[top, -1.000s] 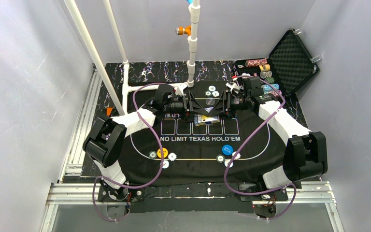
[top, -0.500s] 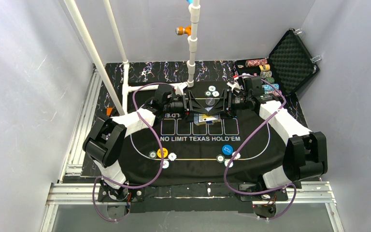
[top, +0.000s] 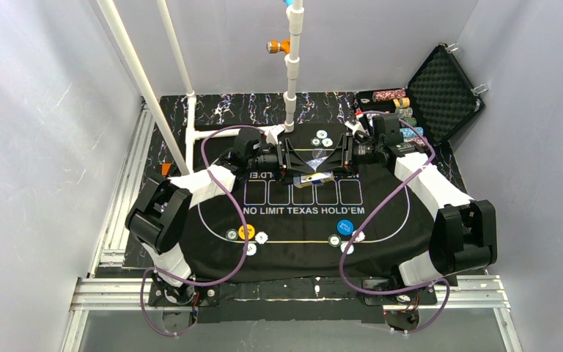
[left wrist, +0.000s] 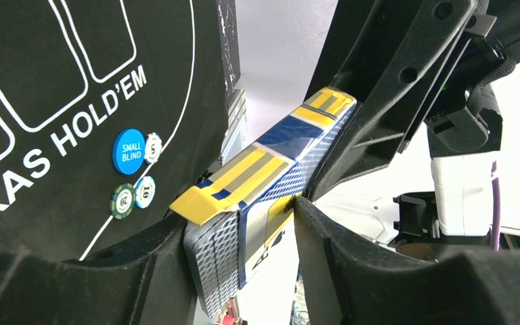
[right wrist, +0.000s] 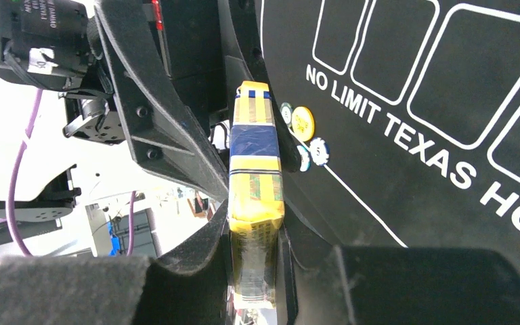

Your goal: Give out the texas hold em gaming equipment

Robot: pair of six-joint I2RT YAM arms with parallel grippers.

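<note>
Spanning the gap between the two arms, a pack of playing cards (top: 314,177) was held at both ends: one by the left gripper (top: 298,169), the other by the right gripper (top: 335,166). The right gripper's jaws were pressed together on the pack, whose yellow-and-blue face was seen edge-on in the right wrist view. In the left wrist view the pack was seen between the left gripper's two fingers with both pads against its sides, so it was pinched there as well. A blue-patterned side was shown at the end nearest that camera.

From above, the pack was placed over the far half of the black mat (top: 293,257), just beyond the row of printed card boxes. Whether it touched the mat could not be told.

Nearer the arm bases, two groups were laid out on the mat, well apart. The yellow button disc (top: 246,232) was ringed by three small chips (top: 262,237) on the left. The blue button disc (top: 345,226) — marked "SMALL BLIND" — was set just beside three more chips (top: 333,240) on the right. A third cluster of chips (top: 322,135) was seen at the far edge of the mat, beyond the grippers.

At the far right corner the foam-lined case (top: 443,88) was propped open, with stacked chips (top: 399,110) along its near side.
</note>
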